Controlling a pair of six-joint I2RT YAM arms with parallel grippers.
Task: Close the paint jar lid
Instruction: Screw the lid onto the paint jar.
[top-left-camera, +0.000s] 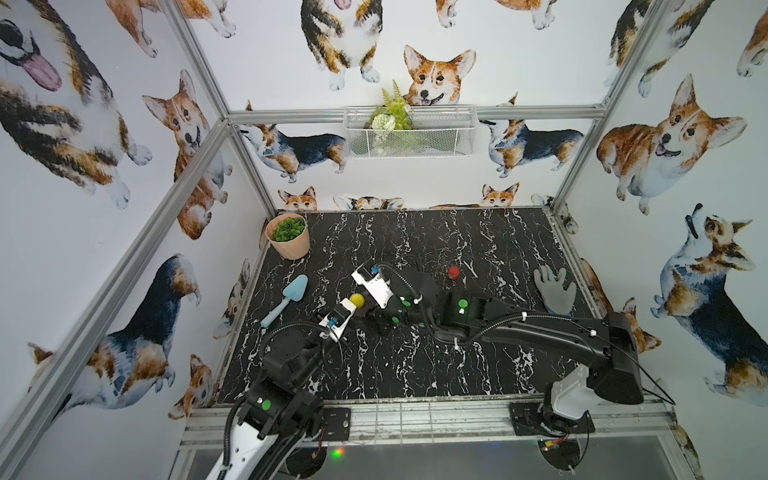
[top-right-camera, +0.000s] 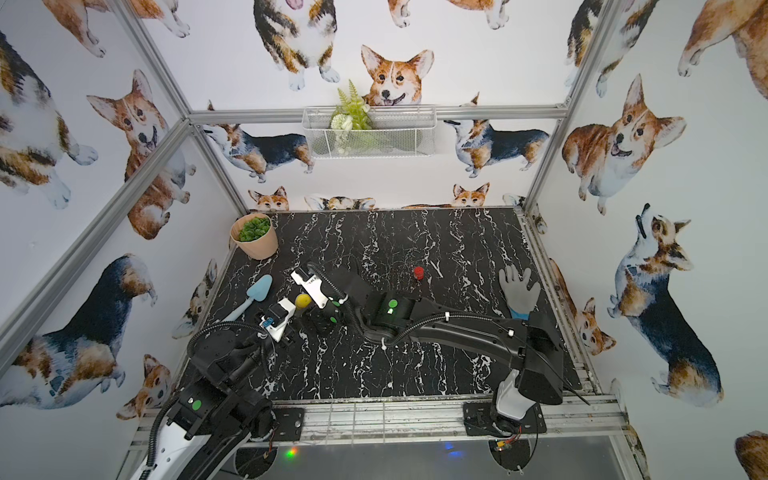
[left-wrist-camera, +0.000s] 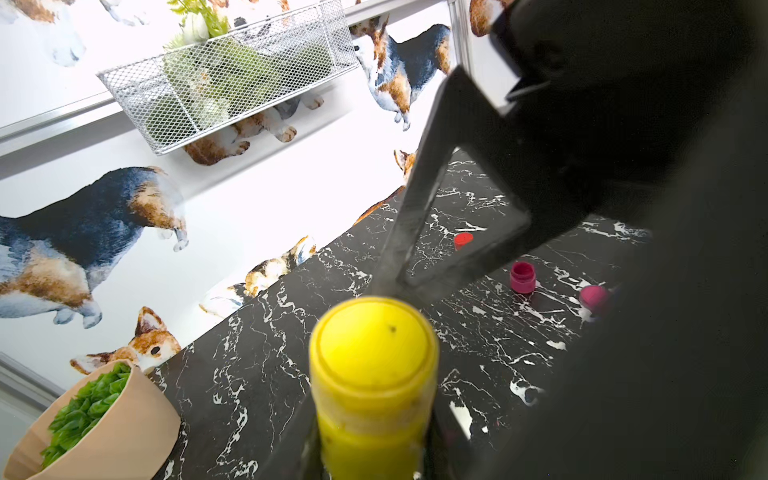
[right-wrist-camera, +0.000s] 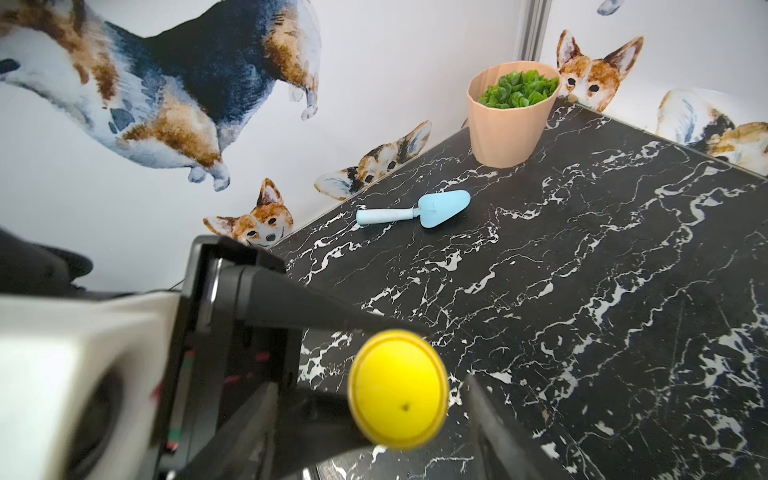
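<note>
The yellow paint jar (left-wrist-camera: 374, 419) stands upright in my left gripper (left-wrist-camera: 372, 440), whose jaws are shut on its body. Its yellow lid (left-wrist-camera: 374, 345) sits on top of the jar. In both top views the lid (top-left-camera: 356, 300) (top-right-camera: 303, 300) shows as a yellow disc between the two wrists. My right gripper (right-wrist-camera: 370, 382) is open: its two fingers stand on either side of the lid (right-wrist-camera: 398, 388), with a gap on each side. One of its fingers (left-wrist-camera: 457, 199) looms dark above the jar in the left wrist view.
A blue trowel (top-left-camera: 286, 299) and a potted plant (top-left-camera: 289, 237) lie to the left. A small red jar (top-left-camera: 454, 273) stands further back, with a grey glove (top-left-camera: 555, 291) at the right. A magenta jar (left-wrist-camera: 523, 276) shows on the tabletop. A wire basket (top-left-camera: 409, 131) hangs on the back wall.
</note>
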